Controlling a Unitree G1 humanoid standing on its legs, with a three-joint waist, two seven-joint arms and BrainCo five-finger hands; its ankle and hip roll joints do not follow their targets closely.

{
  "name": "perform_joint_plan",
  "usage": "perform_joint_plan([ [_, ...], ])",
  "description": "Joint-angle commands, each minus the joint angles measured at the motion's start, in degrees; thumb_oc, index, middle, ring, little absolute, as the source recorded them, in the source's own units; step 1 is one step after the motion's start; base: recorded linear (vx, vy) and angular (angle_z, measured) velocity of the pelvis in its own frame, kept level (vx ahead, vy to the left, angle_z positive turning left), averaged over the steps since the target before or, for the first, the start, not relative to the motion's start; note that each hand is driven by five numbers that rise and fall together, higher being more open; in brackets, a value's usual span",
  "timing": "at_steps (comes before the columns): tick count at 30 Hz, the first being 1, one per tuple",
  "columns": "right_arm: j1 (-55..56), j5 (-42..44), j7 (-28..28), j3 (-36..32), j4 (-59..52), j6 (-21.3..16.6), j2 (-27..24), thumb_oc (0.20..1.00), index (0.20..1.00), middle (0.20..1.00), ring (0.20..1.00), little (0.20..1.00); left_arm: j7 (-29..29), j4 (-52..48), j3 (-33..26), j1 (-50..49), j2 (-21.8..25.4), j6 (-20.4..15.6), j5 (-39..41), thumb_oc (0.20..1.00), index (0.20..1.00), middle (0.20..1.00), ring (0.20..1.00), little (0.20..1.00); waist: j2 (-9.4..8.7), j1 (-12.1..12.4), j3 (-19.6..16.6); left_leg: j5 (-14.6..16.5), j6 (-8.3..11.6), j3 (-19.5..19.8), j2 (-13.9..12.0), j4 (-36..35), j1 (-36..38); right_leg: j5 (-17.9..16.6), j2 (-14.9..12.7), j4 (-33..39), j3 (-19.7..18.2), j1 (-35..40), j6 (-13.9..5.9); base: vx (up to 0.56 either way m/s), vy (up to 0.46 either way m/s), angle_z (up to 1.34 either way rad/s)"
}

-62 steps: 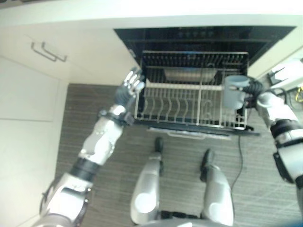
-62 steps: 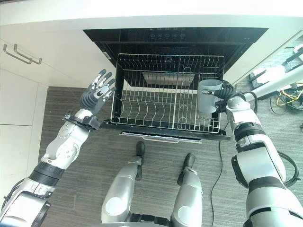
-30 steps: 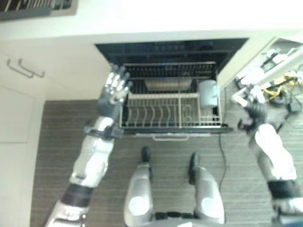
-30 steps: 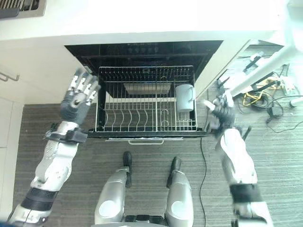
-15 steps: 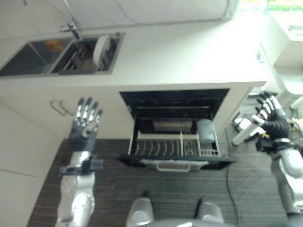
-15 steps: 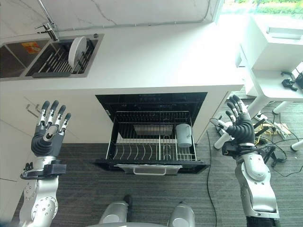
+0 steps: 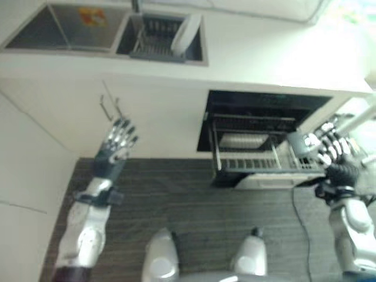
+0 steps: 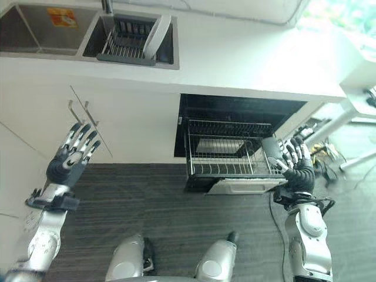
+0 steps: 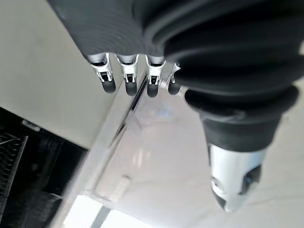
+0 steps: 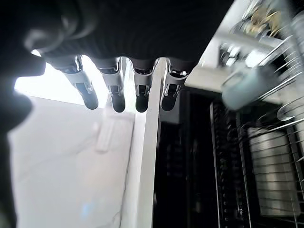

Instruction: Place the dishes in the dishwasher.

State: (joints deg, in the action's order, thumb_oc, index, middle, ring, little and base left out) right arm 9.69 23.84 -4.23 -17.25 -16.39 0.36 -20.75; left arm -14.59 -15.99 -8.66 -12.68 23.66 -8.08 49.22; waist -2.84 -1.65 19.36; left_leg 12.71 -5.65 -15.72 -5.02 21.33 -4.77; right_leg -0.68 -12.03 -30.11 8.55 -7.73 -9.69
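Grey mug (image 8: 271, 147) (half hidden) behind right hand (image 8: 297, 167) fingers.

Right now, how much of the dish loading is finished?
Done: a grey mug sits in the pulled-out dishwasher rack. In hand: nothing; the left hand and right hand are open. Left: a white plate stands in the sink's drying rack.

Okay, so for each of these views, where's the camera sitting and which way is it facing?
Left and right eye views: on the head, looking down at the dishwasher rack, the grey mug, both raised arms.
Left wrist view: along the open left hand toward the white cabinet front.
Right wrist view: along the open right hand; shares the rack and mug with the eyes.
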Motion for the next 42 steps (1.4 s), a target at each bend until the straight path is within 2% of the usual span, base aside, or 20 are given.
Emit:
perform_joint_plan([
  [1, -6.34, 2.49, -1.82, -1.21, 0.5, -3.92, -7.29, 1.0, 1.0, 1.0, 1.0, 1.0, -1.16, -3.12, 0.33, 5.52, 1.14, -1.73, 1.04, 1.0, 1.0, 1.0, 1.0, 1.0, 2.18, -0.67, -5.35, 2.24, 5.66, 5.1, -1.47, -4.14, 3.29, 1.83, 6.6, 10.07, 4.93, 3.64, 0.43, -0.05, 0.305, 0.0],
  [3, -3.73, 3.31, -1.7, -2.95, 0.14, -5.19, -6.85, 1.0, 1.0, 1.0, 1.0, 1.0, -0.81, -2.95, 2.49, 7.5, -0.06, -0.34, -0.15, 1.0, 1.0, 1.0, 1.0, 1.0, 1.5, -2.68, -6.89, 2.53, 4.46, 6.41, 2.14, -4.14, 2.43, 3.61, 13.43, 12.59, 1.89, 4.51, 2.91, 0.04, 0.234, 0.09],
  [4, -2.06, 3.29, -1.73, -3.71, 0.17, -6.33, -6.2, 1.0, 1.0, 1.0, 1.0, 1.0, -1.48, -2.64, 3.51, 8.17, -0.96, 0.51, -0.56, 1.0, 1.0, 1.0, 1.0, 1.0, 0.72, -3.39, -7.54, 2.52, 4.22, 6.95, 4.1, -4.14, 2.28, 4.96, 14.72, 12.92, 1.2, 3.84, 3.79, 0.06, 0.165, 0.52],
  [5, -1.14, 3.28, -1.5, -4.06, 0.27, -6.99, -5.9, 1.0, 1.0, 1.0, 1.0, 1.0, -2.05, -2.49, 3.98, 8.25, -1.33, 0.91, -0.62, 1.0, 1.0, 1.0, 1.0, 1.0, 0.3, -3.76, -7.93, 2.5, 4.15, 7.13, 5.05, -4.14, 2.26, 5.39, 14.85, 12.92, 1.36, 3.12, 4.03, 0.09, 0.087, 0.73],
  [7, 0.53, 3.56, -0.63, -4.53, -0.02, -7.84, -5.49, 1.0, 1.0, 1.0, 1.0, 1.0, -3.26, -1.81, 5.09, 8.56, -1.92, 1.42, -1.21, 1.0, 1.0, 1.0, 1.0, 1.0, -0.07, -5.01, -8.62, 3.26, 4.06, 8.0, 6.8, -4.14, 2.9, 3.24, 13.69, 12.92, 2.23, 0.11, 3.6, 0.12, 0.014, 0.28],
  [9, 0.78, 3.87, -0.55, -4.71, 0.04, -7.96, -5.6, 1.0, 1.0, 1.0, 1.0, 1.0, -3.86, -1.65, 5.21, 8.5, -1.84, 1.6, -0.96, 1.0, 1.0, 1.0, 1.0, 1.0, 0.27, -5.42, -8.71, 3.34, 4.26, 8.15, 6.75, -4.14, 3.28, 2.48, 13.26, 12.92, 2.85, -0.52, 3.54, 0.12, -0.04, -0.07],
  [10, 0.14, 4.8, -1.06, -4.49, 0.11, -7.49, -6.24, 1.0, 1.0, 1.0, 1.0, 1.0, -3.89, -1.71, 6.59, 8.95, -1.5, 1.92, 0.01, 1.0, 1.0, 1.0, 1.0, 1.0, 0.98, -5.97, -8.8, 3.43, 5.12, 8.76, 6.54, -4.14, 4.23, 0.89, 12.25, 12.92, 4.69, -1.19, 3.3, 0.17, -0.112, -0.01],
  [15, -2.21, 3.45, -2.7, -2.87, -1.05, -6.37, -6.71, 1.0, 1.0, 1.0, 1.0, 1.0, -3.42, -2.01, 8.0, 9.32, -1.3, 1.76, 0.28, 1.0, 1.0, 1.0, 1.0, 1.0, 1.91, -5.93, -9.03, 3.39, 5.81, 8.46, 6.0, -4.14, 5.64, 1.25, 11.26, 12.92, 6.08, -0.92, 3.67, 0.12, -0.12, 0.22],
  [16, -2.89, 2.7, -3.22, -2.02, -0.76, -5.85, -6.71, 1.0, 1.0, 1.0, 1.0, 1.0, -3.16, -1.81, 8.09, 9.41, -1.23, 1.77, 0.72, 1.0, 1.0, 1.0, 1.0, 1.0, 2.69, -5.66, -9.41, 1.95, 6.8, 7.73, 5.27, -4.14, 7.42, 6.09, 12.09, 12.92, 6.39, 0.29, 6.01, 0.15, -0.144, 0.15],
  [17, -2.55, 2.53, -3.48, -1.82, -0.73, -5.56, -7.05, 1.0, 1.0, 1.0, 1.0, 1.0, -3.31, -2.13, 8.27, 8.87, -1.61, 1.94, 0.91, 1.0, 1.0, 1.0, 1.0, 1.0, 2.34, -5.15, -9.31, -5.98, 9.05, 7.58, 4.88, -4.14, 8.68, 8.41, 12.56, 12.92, 4.99, 1.89, 7.39, 0.17, -0.165, 0.03],
  [19, -2.28, 2.06, -2.72, -1.71, -0.76, -5.39, -7.2, 1.0, 1.0, 1.0, 1.0, 1.0, -3.52, -2.63, 8.01, 8.22, -2.23, 2.36, 0.72, 1.0, 1.0, 1.0, 1.0, 1.0, 1.21, -4.43, -8.63, -12.27, 11.17, 7.36, 4.93, -1.76, 7.67, 9.26, 11.74, 12.92, 3.49, 3.32, 8.1, 0.12, -0.079, -0.13],
  [20, -2.63, 0.72, -2.05, -1.18, -0.58, -4.85, -7.85, 1.0, 1.0, 1.0, 1.0, 1.0, -3.65, -2.66, 7.81, 7.87, -2.62, 2.65, 0.21, 1.0, 1.0, 1.0, 1.0, 1.0, 0.22, -4.03, -7.65, -12.64, 11.6, 4.96, 1.72, 2.17, 4.12, 9.36, 10.08, 12.92, 2.35, 4.71, 7.63, 0.2, 0.007, -0.09],
  [21, -3.34, 1.92, -1.34, -1.08, -0.19, -4.08, -8.88, 1.0, 1.0, 1.0, 1.0, 1.0, -3.42, -2.36, 7.07, 7.4, -2.17, 2.65, 0.99, 1.0, 1.0, 1.0, 1.0, 1.0, 0.01, -3.72, -7.5, -10.19, 10.21, 2.48, 0.37, -4.13, 4.72, 9.62, 9.77, 12.92, 0.82, 5.18, 6.36, 0.29, 0.199, -0.08],
  [22, -4.48, 1.41, 0.16, -0.04, 0.9, -3.84, -8.83, 1.0, 1.0, 1.0, 1.0, 1.0, -2.67, -1.94, 6.7, 7.0, -1.91, 1.94, 1.45, 1.0, 1.0, 1.0, 1.0, 1.0, 1.81, -3.05, -7.17, -6.52, 10.27, 3.23, -2.22, -4.14, -1.99, 10.88, 11.87, 12.92, -1.38, 5.93, 5.08, 0.28, 0.299, 0.02],
  [25, -5.26, 1.05, 3.19, 1.73, 1.59, -4.35, -9.49, 1.0, 1.0, 1.0, 1.0, 1.0, -1.67, -1.28, 6.3, 5.77, -2.41, -0.54, 0.12, 1.0, 1.0, 1.0, 1.0, 1.0, 3.29, 0.51, -7.47, -10.84, 12.1, 11.2, -2.32, -4.14, -12.27, 14.65, 14.12, 12.92, -6.19, 10.24, 5.04, 0.37, 0.285, -0.77],
  [26, -5.53, 0.79, 3.27, 2.24, 1.78, -4.6, -10.09, 1.0, 1.0, 1.0, 1.0, 1.0, -2.2, -0.99, 5.93, 5.52, -2.27, -0.84, 0.31, 1.0, 1.0, 1.0, 1.0, 1.0, 3.22, 1.25, -7.61, -10.96, 11.86, 11.33, -2.19, -4.14, -12.76, 15.78, 13.97, 12.92, -7.01, 11.26, 5.08, 0.55, 0.364, -1.96],
  [27, -5.26, 1.23, 4.08, 2.3, 1.68, -5.07, -10.57, 1.0, 1.0, 1.0, 1.0, 1.0, -2.04, -0.67, 5.83, 5.8, -1.59, -1.37, 0.05, 1.0, 1.0, 1.0, 1.0, 1.0, 3.49, 1.35, -8.1, -10.34, 11.24, 9.48, -3.39, -4.14, -12.95, 16.51, 12.8, 12.92, -6.79, 12.84, 4.27, 0.47, 0.373, -1.79],
  [30, -1.65, 2.26, 4.62, -0.33, 0.05, -5.46, -8.74, 1.0, 1.0, 1.0, 1.0, 1.0, -3.57, -2.2, 4.26, 8.1, 0.37, -0.9, -2.24, 1.0, 1.0, 1.0, 1.0, 1.0, 1.58, 0.73, -10.81, -6.43, 8.6, 10.79, -0.8, -4.14, -10.06, 13.21, 9.16, 12.92, -5.73, 11.35, 1.46, 0.34, 0.285, -0.74],
  [37, -2.74, 2.02, 2.38, -0.49, 0.72, -5.38, -7.78, 1.0, 1.0, 1.0, 1.0, 1.0, -4.66, -3.74, 4.1, 10.03, 1.32, -0.86, -3.69, 1.0, 1.0, 1.0, 1.0, 1.0, 0.57, 1.54, -10.5, -5.62, 7.29, 11.74, 0.49, -4.14, -10.29, 12.29, 8.49, 12.92, -5.07, 9.6, 1.3, 0.02, -0.015, 0.31],
  [42, -3.63, 2.27, 1.11, -0.01, 0.55, -5.51, -7.19, 1.0, 1.0, 1.0, 1.0, 1.0, -5.99, -5.5, 3.67, 10.54, 2.08, -2.85, -6.18, 1.0, 1.0, 1.0, 1.0, 1.0, 0.63, 2.31, -10.23, -5.07, 6.54, 11.75, 1.21, -4.14, -10.13, 12.34, 8.29, 12.92, -4.23, 8.96, 1.39, 0.02, -0.039, 0.03],
])
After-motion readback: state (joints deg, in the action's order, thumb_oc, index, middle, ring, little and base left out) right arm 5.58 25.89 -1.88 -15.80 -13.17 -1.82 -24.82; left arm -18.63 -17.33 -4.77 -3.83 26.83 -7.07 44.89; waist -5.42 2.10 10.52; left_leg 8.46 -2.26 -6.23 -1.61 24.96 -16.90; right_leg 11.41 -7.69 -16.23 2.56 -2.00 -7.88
